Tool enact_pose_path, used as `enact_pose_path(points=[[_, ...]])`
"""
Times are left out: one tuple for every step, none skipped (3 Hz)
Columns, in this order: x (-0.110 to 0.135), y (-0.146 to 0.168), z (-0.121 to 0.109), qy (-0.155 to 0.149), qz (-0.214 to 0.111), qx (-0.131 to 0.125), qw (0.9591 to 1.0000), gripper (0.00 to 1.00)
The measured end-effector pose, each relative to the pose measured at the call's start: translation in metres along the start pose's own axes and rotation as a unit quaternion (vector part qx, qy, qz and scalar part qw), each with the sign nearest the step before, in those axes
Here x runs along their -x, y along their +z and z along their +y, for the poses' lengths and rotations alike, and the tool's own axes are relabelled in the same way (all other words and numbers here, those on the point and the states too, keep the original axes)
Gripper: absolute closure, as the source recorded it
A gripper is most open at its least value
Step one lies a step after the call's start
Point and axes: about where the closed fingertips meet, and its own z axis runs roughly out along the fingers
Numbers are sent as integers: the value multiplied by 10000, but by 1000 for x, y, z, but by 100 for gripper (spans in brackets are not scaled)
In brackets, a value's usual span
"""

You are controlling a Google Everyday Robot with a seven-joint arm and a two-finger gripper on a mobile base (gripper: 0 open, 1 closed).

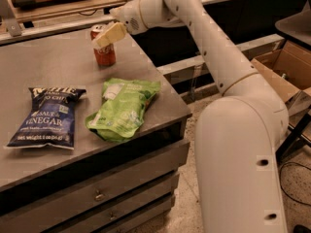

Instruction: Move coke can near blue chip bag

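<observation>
The coke can (105,55) stands upright near the far right of the grey table (43,67). The blue chip bag (44,118) lies flat at the front left, well apart from the can. My gripper (109,35) is at the can's top, covering its upper part in the camera view; whether it touches the can does not show. The white arm reaches in from the right.
A bright green bag (124,108) lies flat between the can and the table's front right corner, just right of the blue bag. Drawers (99,195) sit under the tabletop. An open cardboard box (284,69) is on the floor at the right.
</observation>
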Motion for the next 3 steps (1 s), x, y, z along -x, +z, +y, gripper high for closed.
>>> enact_pose_path(points=[[-11,19,6,124,198,115,9997,16],[-18,28,14,245,323,222,9989,39],[-21,23,16,332,330,210,9987,62]])
